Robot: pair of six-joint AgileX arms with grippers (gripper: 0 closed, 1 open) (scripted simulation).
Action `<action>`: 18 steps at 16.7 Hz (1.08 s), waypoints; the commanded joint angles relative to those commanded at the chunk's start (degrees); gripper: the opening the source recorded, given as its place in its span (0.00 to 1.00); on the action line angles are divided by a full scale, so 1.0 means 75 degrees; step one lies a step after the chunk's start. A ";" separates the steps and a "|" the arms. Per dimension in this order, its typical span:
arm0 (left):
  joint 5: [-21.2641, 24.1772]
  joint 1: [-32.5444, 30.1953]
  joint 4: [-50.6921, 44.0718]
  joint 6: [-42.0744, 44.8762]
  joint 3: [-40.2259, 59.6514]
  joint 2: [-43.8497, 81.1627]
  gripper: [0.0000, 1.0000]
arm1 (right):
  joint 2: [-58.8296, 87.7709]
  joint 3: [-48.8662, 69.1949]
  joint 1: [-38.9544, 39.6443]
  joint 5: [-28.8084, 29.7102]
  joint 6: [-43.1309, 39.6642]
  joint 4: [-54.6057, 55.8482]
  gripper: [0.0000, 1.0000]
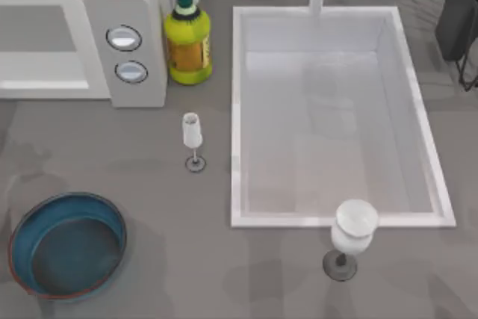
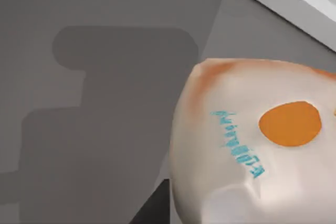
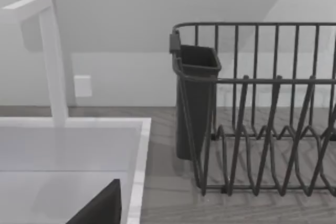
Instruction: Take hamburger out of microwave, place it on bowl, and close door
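The hamburger [image 2: 252,145], a pale cream lump with orange-brown patches and an orange spot, looms very close in the left wrist view above a grey surface. A dark piece of my left gripper [image 2: 152,208] shows beside it. The microwave [image 1: 127,5] stands at the table's back left, its grey panel carrying two round knobs. Its open cavity faces the camera left of the knobs. The teal-blue bowl [image 1: 112,218] sits empty at the front left. A dark part of my right gripper [image 3: 100,208] hangs over the sink corner.
A yellow-green bottle [image 1: 187,42] stands right of the microwave, with a small stemmed glass [image 1: 192,136] in front of it. A white sink [image 1: 237,110] takes up the middle right, a larger glass [image 1: 352,233] at its front edge. A dark dish rack [image 3: 262,108] stands at the back right.
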 joint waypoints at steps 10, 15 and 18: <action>-0.3592 -0.4284 -0.5277 -0.8927 0.3892 0.3516 0.00 | 0.0000 0.0000 0.0000 0.0000 0.0000 0.0000 1.00; -0.5240 -0.6493 -0.8073 -1.3487 0.5712 0.5587 0.00 | 0.0000 0.0000 0.0000 0.0000 0.0000 0.0000 1.00; -0.5983 -0.7659 -0.9547 -1.5788 0.6571 0.6802 0.00 | 0.0000 0.0000 0.0000 0.0000 0.0000 0.0000 1.00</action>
